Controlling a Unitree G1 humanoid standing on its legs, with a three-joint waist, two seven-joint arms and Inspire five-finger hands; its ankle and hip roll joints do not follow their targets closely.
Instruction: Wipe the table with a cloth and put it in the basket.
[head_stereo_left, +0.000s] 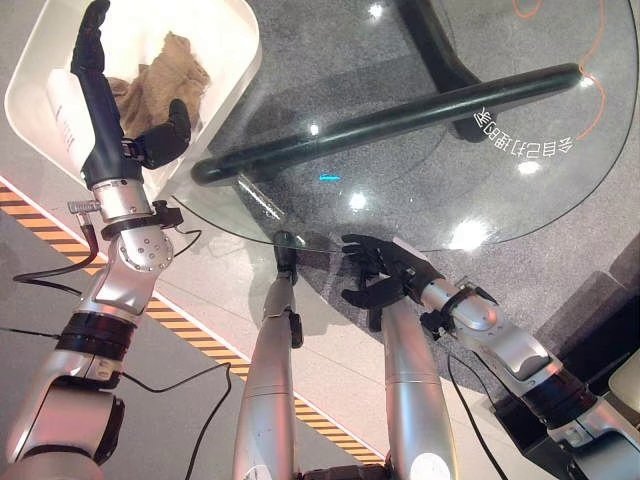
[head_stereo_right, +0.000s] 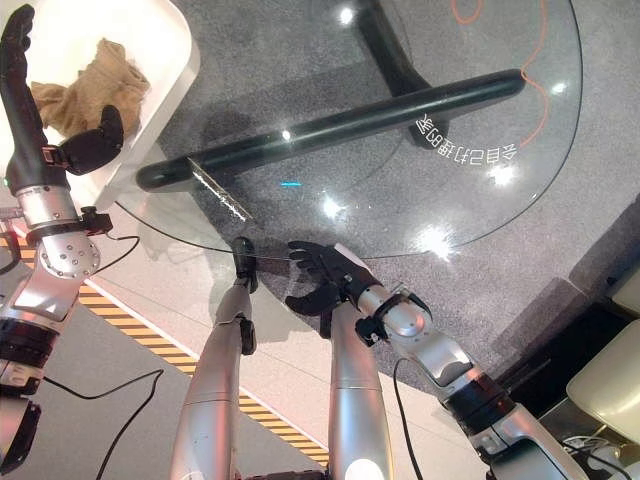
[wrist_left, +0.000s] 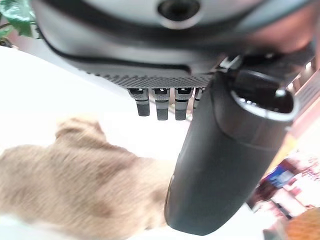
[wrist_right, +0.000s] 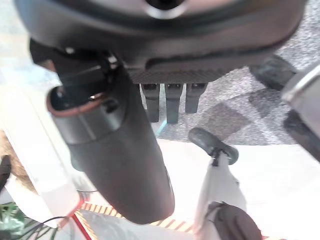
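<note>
A crumpled tan cloth (head_stereo_left: 165, 75) lies inside the white basket (head_stereo_left: 232, 62) at the far left, beside the round glass table (head_stereo_left: 480, 190). My left hand (head_stereo_left: 100, 95) hangs over the basket with its fingers straight and its thumb out, just beside the cloth and holding nothing. The left wrist view has the cloth (wrist_left: 75, 185) lying loose past the thumb. My right hand (head_stereo_left: 385, 272) sits open at the table's near edge, fingers spread, with nothing in it.
The table's dark tubular base (head_stereo_left: 400, 115) shows through the glass. A yellow-and-black striped line (head_stereo_left: 190, 330) crosses the floor at the left. A white chair (head_stereo_right: 610, 385) stands at the right edge.
</note>
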